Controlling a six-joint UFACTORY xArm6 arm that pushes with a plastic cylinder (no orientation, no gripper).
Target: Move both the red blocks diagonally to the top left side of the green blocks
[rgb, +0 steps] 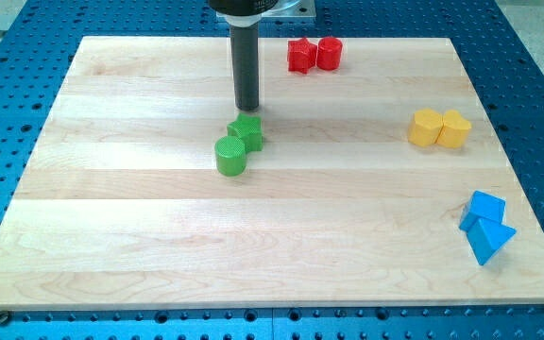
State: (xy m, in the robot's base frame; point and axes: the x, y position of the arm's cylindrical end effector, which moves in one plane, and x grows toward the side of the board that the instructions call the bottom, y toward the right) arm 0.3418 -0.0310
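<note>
**Red pair waits at the top edge, tip parked above the greens**

Pale wooden board (111, 236) on a blue perforated bench fills the view. Near the board's top edge, right of centre, the red star (300, 55) and red cylinder (330, 52) sit touching, side by side. Well below and to their left, the green star (246, 131) and green cylinder (230, 156) also touch, the cylinder lower left of the star. My tip (247, 109) stands just above the green star, close to it but apparently not touching; it is a bare rod with nothing to open or close, and it holds nothing. It is well apart from both reds. Yellow blocks (439, 128) lie at the view's right, blue blocks (484, 227) at lower right, out of the way.

I judge the reds to be light, rigid pieces that slide easily on smooth wood and can spin or slip off a narrow rod. Pushing from their right side, centred on the cylinder's far face, should drive the pair leftward together; the star's points may turn it, so short corrected pushes seem wise.
</note>
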